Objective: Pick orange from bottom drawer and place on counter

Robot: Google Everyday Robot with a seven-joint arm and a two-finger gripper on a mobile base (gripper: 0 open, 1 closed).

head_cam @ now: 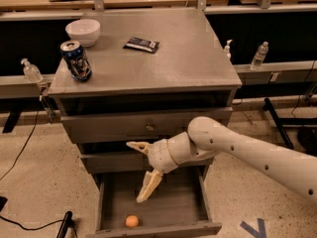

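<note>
Lower centre: gripper (133, 172) over open bottom drawer (204, 198), jaws spread wide, holding nothing. Orange (131, 221) on drawer floor near front, below gripper, apart.

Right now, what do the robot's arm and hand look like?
The arm is a smooth, rounded off-white tube with small dark dots along it. Its hand, over the open bottom drawer, has a white rounded wrist part and two pale yellowish, tapered fingers, spread apart.
</note>
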